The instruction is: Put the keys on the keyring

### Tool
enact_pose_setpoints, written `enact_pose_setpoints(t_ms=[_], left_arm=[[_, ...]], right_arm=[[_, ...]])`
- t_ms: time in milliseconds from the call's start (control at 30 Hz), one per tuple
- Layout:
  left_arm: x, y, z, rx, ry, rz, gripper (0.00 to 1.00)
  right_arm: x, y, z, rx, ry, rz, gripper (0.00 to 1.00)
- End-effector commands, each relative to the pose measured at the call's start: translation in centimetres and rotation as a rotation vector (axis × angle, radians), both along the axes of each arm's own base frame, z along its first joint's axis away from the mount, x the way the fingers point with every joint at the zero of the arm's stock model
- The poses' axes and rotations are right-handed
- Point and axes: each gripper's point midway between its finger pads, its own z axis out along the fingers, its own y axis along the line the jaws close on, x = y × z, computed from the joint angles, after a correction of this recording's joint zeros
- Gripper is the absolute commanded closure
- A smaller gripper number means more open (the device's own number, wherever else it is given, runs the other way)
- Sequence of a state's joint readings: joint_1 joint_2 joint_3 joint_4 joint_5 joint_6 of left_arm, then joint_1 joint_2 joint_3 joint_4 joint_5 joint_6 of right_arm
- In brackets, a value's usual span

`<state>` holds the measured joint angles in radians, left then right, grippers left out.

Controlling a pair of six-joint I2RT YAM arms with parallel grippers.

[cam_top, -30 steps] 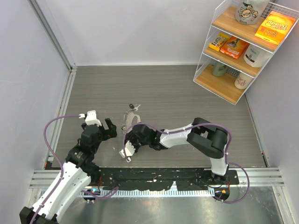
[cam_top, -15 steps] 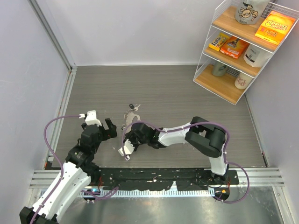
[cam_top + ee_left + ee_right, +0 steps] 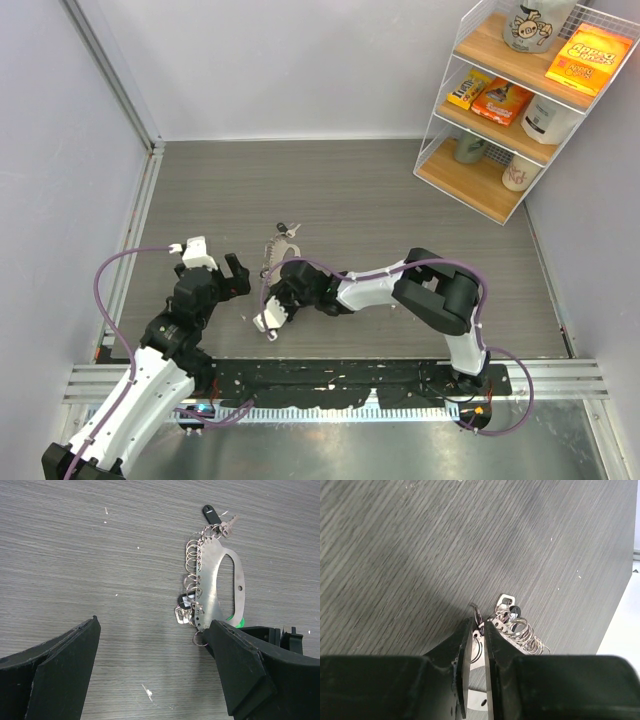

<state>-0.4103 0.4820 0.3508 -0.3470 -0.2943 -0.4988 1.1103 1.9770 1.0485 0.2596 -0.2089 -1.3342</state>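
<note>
The keyring is a flat silvery loop-shaped plate with several small split rings along its edge and a green piece at its near end. It lies on the grey table. Small keys with dark heads hang at its far end, and another key is near its near end. My right gripper is shut on the keyring's near end; in the right wrist view the fingertips pinch the plate beside the rings. My left gripper is open and empty, just left of the keyring.
A white wire shelf rack with boxes, tubs and mugs stands at the back right. Grey walls close in the left and the back. A metal rail runs along the table's left edge.
My right gripper has edged slightly left and further in along the keyring's near end. The left arm has not moved.
</note>
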Motion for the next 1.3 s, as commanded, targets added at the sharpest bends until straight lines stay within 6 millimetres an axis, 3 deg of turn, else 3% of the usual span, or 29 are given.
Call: enact_pose_setpoints(t_ms=[0,167,300,500,567,800,933,967,1000,1033,1067,1100,1267], left_arm=[[0.6,-0.2,1.1,-0.032,-0.048,0.007,0.01],[0.7,-0.2,1.1,-0.031,-0.046,0.009,0.01],[0.6,-0.2,1.1,-0.030,-0.045,0.009,0.01],[0.6,-0.2,1.1,-0.032,-0.049,0.007,0.01],[0.6,-0.3,1.2,-0.032,-0.052,0.003,0.01],[0.5,-1.2,1.8,-0.064,-0.086,-0.046,0.02],[0.4,-2.1,2.5,-0.098,-0.123,-0.099,0.03],[0.3,-2.2,2.6,-0.099,-0.133,-0.110,0.04],[0.2,-2.4,2.8,-0.105,-0.142,-0.119,0.04],[0.1,-2.6,2.9,-0.109,-0.149,-0.130,0.04],[0.1,-2.8,3.2,-0.119,-0.166,-0.147,0.06],[0.0,-3.2,3.6,-0.132,-0.185,-0.168,0.07],[-0.6,-5.0,5.0,-0.197,-0.259,-0.267,0.09]], right_arm=[[0.4,1.2,1.1,0.028,-0.015,0.025,0.80],[0.6,1.2,0.9,0.018,-0.012,0.022,0.85],[0.7,1.2,0.9,0.014,-0.012,0.017,0.94],[0.6,1.2,1.8,0.029,0.002,0.006,0.95],[0.4,1.1,2.7,0.050,0.015,-0.007,0.95],[-0.4,0.8,8.6,0.225,0.077,-0.064,0.95],[-1.1,0.0,10.3,0.288,0.153,-0.112,0.95],[-1.3,-0.1,11.6,0.326,0.170,-0.120,0.94],[-1.6,-0.5,11.2,0.328,0.187,-0.131,0.95],[-1.8,-0.6,12.8,0.379,0.202,-0.136,0.95],[-2.2,-1.1,12.5,0.384,0.227,-0.146,0.95],[-2.5,-1.3,13.8,0.421,0.228,-0.143,0.95],[-3.8,-3.1,15.5,0.471,0.337,-0.194,0.94]])
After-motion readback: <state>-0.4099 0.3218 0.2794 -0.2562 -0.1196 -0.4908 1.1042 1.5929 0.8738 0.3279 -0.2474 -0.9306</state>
